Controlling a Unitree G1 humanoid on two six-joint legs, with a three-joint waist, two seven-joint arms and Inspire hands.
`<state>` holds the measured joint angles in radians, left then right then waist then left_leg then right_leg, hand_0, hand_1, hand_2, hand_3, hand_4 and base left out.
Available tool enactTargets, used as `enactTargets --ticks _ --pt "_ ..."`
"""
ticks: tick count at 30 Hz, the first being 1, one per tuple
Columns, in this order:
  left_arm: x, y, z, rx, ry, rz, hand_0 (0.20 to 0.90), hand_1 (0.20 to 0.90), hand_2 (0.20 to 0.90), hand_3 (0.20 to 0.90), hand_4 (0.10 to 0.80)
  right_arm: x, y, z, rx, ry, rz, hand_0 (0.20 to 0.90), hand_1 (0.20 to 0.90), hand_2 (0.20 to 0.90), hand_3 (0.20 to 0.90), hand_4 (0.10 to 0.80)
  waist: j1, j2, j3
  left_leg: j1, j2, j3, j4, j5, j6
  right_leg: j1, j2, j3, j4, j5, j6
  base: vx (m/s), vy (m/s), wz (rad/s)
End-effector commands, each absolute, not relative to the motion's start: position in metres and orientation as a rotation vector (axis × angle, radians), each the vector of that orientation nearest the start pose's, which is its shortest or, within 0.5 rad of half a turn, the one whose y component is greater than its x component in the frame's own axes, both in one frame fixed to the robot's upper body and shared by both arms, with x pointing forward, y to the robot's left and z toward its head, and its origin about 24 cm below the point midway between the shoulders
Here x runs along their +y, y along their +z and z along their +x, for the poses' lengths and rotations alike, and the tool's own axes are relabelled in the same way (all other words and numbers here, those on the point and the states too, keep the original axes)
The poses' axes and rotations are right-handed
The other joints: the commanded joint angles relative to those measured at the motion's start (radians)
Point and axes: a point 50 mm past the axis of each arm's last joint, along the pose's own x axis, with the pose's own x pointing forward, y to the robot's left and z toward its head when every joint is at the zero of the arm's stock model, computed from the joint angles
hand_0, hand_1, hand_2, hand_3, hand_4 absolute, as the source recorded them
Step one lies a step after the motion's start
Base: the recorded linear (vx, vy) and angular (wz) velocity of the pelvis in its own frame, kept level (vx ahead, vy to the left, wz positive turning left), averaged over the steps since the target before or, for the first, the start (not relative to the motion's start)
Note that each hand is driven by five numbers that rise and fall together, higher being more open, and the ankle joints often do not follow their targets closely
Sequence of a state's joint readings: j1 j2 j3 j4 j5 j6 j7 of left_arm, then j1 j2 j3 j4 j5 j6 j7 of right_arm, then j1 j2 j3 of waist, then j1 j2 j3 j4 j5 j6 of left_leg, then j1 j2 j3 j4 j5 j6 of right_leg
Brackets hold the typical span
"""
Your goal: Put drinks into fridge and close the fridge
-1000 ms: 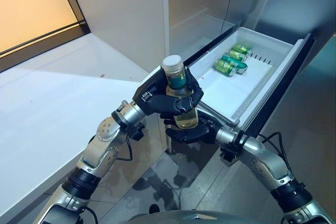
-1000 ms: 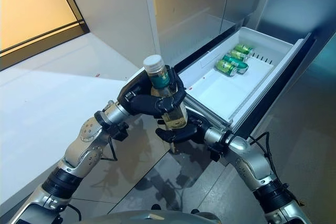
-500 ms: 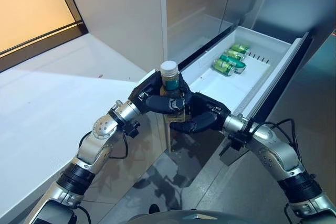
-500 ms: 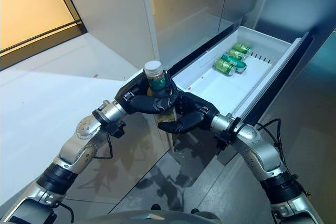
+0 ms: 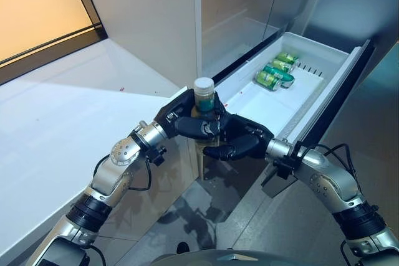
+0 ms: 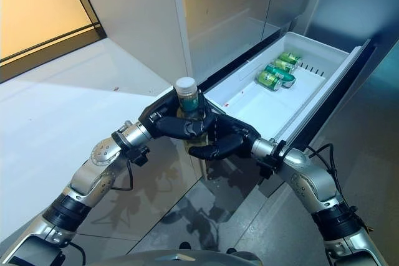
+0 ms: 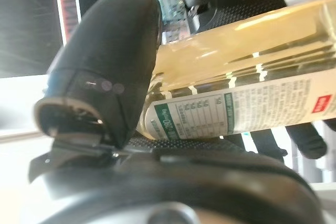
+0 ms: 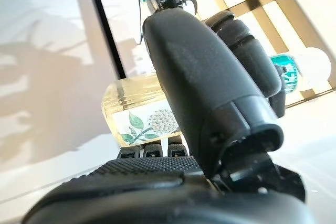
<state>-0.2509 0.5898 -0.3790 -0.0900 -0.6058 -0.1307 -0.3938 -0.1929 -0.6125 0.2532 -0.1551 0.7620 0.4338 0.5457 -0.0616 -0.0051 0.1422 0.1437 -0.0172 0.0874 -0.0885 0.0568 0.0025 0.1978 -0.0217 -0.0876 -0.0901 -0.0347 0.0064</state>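
Note:
A bottle (image 5: 204,96) of pale yellow drink with a white cap and a green label stands upright between my two hands, just in front of the near corner of the open white fridge drawer (image 5: 324,101). My left hand (image 5: 186,118) is curled round its upper part. My right hand (image 5: 242,142) is open at its lower part on the right. The left wrist view shows the bottle (image 7: 236,66) under my thumb (image 7: 115,61). The right wrist view shows the bottle (image 8: 134,111) between thumb (image 8: 205,82) and fingers. Green cans (image 5: 275,71) lie at the drawer's far end.
A white counter (image 5: 62,123) runs along the left, with an amber panel (image 5: 37,10) above it. The grey fridge front (image 5: 237,4) rises behind the drawer. The drawer's dark front panel (image 5: 340,88) stands out to the right. Grey tiled floor (image 5: 206,216) lies below.
The bottle has come down and stands more upright. My right hand has moved from under the bottle to beside its lower part, still open. My left hand has kept its hold.

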Motion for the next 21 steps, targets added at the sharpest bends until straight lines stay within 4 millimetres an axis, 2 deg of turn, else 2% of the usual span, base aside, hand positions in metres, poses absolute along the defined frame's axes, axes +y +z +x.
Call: enactTargets --ticks 1,4,9,20,21 --pt "0.108 0.188 0.271 -0.654 -0.927 -0.188 0.300 0.300 0.300 0.200 0.100 -0.103 0.128 0.255 0.071 1.209 0.219 0.900 0.900 0.900 0.900 0.800 -0.002 -0.016 -0.078 0.014 -0.036 -0.012 0.034 -0.122 0.027 -0.081 0.026 -0.023 0.102 -0.032 0.055 0.000 0.000 0.00" --pt "0.102 0.192 0.265 -0.696 -0.979 -0.283 0.300 0.300 0.300 0.200 0.100 -0.096 0.123 0.255 0.109 1.199 0.264 0.900 0.900 0.900 0.900 0.800 -0.003 -0.018 -0.080 0.017 -0.035 -0.014 0.031 -0.121 0.027 -0.081 0.028 -0.020 0.100 -0.031 0.054 0.000 0.000 0.00" --pt "0.089 0.187 0.259 -0.663 -1.041 -0.424 0.300 0.300 0.300 0.200 0.100 -0.085 0.115 0.252 0.146 1.213 0.272 0.900 0.900 0.900 0.900 0.800 -0.005 -0.017 -0.078 0.017 -0.034 -0.015 0.032 -0.120 0.027 -0.083 0.030 -0.013 0.104 -0.031 0.052 0.000 0.000 0.00" --pt "0.072 0.178 0.257 -0.538 -1.067 -0.681 0.300 0.300 0.300 0.200 0.100 -0.072 0.121 0.249 0.146 1.280 0.185 0.900 0.900 0.900 0.900 0.800 -0.006 -0.021 -0.078 0.017 -0.036 -0.018 0.033 -0.119 0.029 -0.083 0.032 -0.008 0.103 -0.030 0.050 0.000 0.000 0.00" --pt "0.071 0.178 0.257 -0.537 -1.064 -0.691 0.300 0.300 0.300 0.200 0.100 -0.070 0.121 0.249 0.149 1.289 0.185 0.721 0.721 0.721 0.691 0.591 -0.006 -0.022 -0.078 0.016 -0.036 -0.018 0.034 -0.119 0.030 -0.082 0.032 -0.008 0.103 -0.030 0.049 0.000 0.000 0.00"
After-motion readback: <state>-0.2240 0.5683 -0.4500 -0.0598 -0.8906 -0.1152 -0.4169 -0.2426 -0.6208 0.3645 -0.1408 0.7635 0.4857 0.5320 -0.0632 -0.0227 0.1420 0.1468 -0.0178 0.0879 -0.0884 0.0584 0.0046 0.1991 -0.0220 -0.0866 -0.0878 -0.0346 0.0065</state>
